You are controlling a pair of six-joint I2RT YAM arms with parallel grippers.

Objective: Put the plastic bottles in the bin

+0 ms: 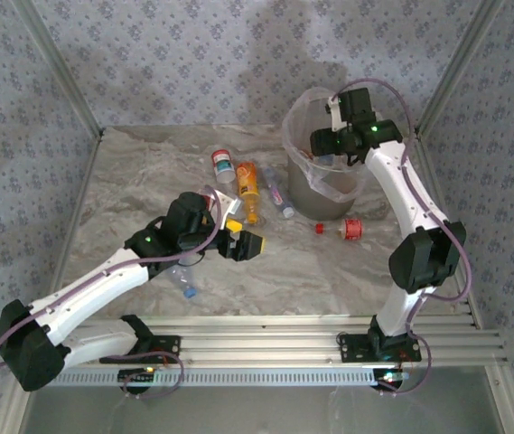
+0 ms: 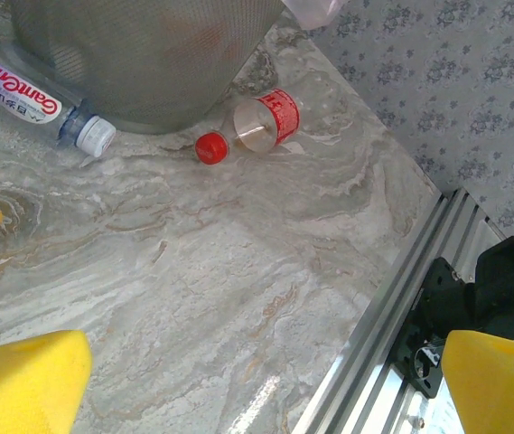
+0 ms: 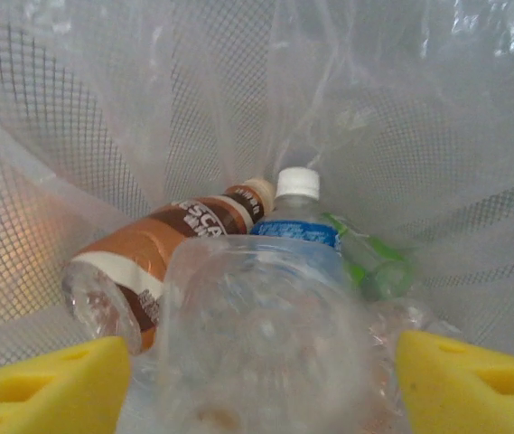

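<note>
Hanging over the bin, the right gripper is spread; a clear bottle lies inside the bin, clear of both fingers. Left gripper: near the bin, spread, empty. Red-capped bottle lies just beside the bin.

Looking down into the bin, mesh wall showing through the clear bag, there's a brown-label bottle lying on its side at the bottom. A white-capped blue-label bottle lies just beside it, with a green thing to its right (too blurry to tell what). Up close, a clear bottle sits between the right gripper's yellow pads, which are spread wide with a gap on each side.
</note>
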